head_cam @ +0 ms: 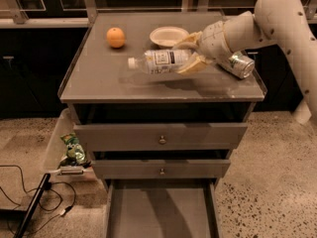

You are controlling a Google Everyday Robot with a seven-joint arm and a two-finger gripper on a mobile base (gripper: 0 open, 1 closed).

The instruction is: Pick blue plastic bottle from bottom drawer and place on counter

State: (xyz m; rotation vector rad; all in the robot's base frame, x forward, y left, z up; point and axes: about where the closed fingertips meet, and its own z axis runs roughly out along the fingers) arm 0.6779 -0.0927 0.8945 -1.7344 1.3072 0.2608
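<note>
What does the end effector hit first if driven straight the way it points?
Probably nothing: the end effector, shut on the blue plastic bottle, points sideways over bare counter, seemingly passing in front of the orange. Depth is unclear.

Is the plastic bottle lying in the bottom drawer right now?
No, the tool grips the blue plastic bottle on its side over the counter, well above the open bottom drawer.
</note>
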